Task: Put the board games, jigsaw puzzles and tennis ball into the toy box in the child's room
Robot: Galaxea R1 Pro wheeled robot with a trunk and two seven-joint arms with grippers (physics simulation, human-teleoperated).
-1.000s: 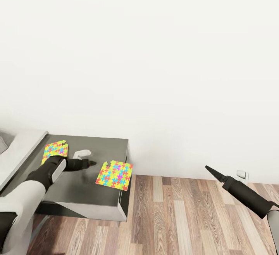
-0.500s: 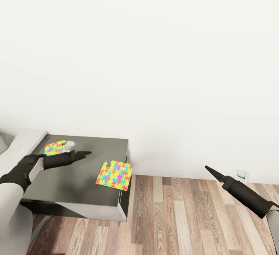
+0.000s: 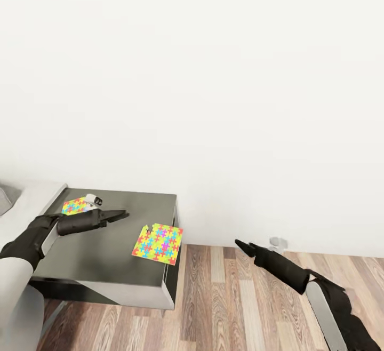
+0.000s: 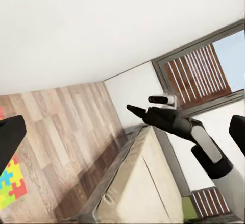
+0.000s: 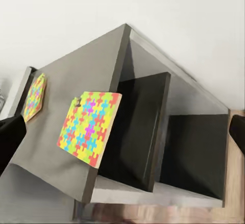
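Head view showed the left gripper (image 3: 118, 214) (fingers wide apart) above the table (image 3: 106, 255) between two jigsaw puzzles (image 3: 158, 241); right gripper (image 3: 241, 245) fingers wide apart over floor (image 3: 224, 308).

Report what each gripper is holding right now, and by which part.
Nothing is held. The left gripper hovers over the table beside a jigsaw puzzle, and the right gripper hangs over the floor.
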